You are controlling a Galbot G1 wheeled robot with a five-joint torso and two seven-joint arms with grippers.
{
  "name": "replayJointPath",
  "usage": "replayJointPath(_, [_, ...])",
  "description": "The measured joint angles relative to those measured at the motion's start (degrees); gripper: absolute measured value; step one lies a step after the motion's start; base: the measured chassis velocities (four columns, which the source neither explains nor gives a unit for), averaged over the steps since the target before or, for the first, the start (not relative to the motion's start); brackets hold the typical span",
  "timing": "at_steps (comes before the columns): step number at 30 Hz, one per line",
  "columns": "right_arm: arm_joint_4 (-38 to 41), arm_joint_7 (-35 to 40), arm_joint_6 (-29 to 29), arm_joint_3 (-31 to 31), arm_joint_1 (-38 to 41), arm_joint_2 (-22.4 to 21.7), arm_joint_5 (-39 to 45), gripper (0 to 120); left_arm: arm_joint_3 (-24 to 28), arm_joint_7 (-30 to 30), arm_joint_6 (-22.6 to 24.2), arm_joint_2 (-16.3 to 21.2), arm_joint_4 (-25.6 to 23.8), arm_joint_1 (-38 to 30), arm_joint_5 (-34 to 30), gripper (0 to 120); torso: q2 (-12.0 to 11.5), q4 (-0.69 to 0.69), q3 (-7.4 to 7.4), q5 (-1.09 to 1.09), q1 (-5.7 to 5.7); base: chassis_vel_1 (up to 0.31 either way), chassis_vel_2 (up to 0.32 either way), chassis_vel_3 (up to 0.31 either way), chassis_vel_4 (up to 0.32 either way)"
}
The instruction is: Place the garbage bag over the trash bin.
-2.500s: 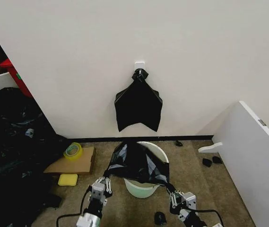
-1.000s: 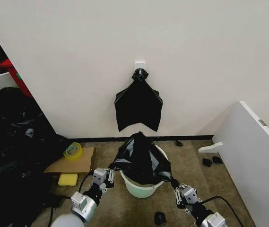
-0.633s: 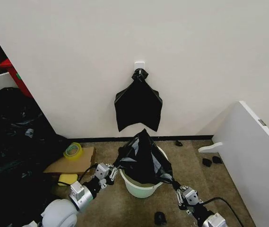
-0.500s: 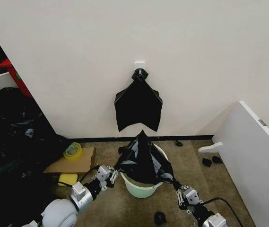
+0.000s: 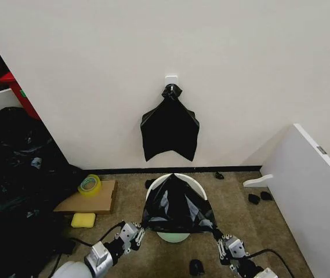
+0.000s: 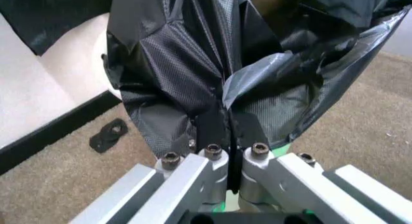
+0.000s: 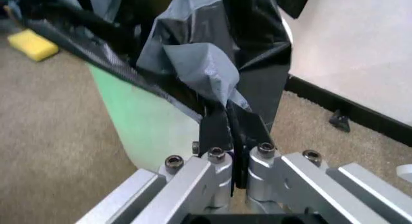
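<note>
Both the left gripper [image 5: 134, 233] and the right gripper [image 5: 219, 240], each clamped on the black garbage bag [image 5: 176, 204], have pulled it lower and nearer; it now drapes the off-white trash bin [image 5: 191, 180], whose far rim remains uncovered.

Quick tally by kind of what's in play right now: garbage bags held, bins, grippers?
Garbage bag: 1
Trash bin: 1
Grippers: 2, left gripper and right gripper, both clamped on the bag
Total: 4

silver tools [image 6: 228, 137], black pads, screws
</note>
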Motion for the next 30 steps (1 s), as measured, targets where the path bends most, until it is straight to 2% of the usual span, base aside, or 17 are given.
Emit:
replayJointPath(17, [-10.8, -4.7, 6.1, 0.9, 3.9, 3.7, -7.8, 0, 1.4, -1.2, -0.1, -3.4, 5.7, -1.8, 2.3, 0, 0.0, 0.00, 0.00, 0.01, 0.00, 0.000, 0.000, 0.000, 0.000])
replayJointPath(22, [-14.6, -6.8, 8.5, 1.0, 6.1, 6.0, -7.9, 0, 1.7, -2.3, 0.4, -5.1, 6.8, -2.6, 0.8, 0, 0.0, 0.00, 0.00, 0.01, 0.00, 0.000, 0.000, 0.000, 0.000])
replayJointPath(25, [-17.7, -9.6, 12.0, 1.2, 7.6, 7.5, -6.9, 0, 1.3, -2.7, 1.3, -6.0, 6.9, -2.6, -1.8, 0, 0.0, 0.00, 0.00, 0.01, 0.00, 0.000, 0.000, 0.000, 0.000])
replayJointPath(30, [-19.0, -11.3, 13.6, 1.1, 8.0, 8.3, -5.1, 0, 0.8, -3.1, 2.0, -6.4, 6.7, -2.5, -3.7, 0, 0.0, 0.00, 0.00, -0.01, 0.00, 0.000, 0.000, 0.000, 0.000])
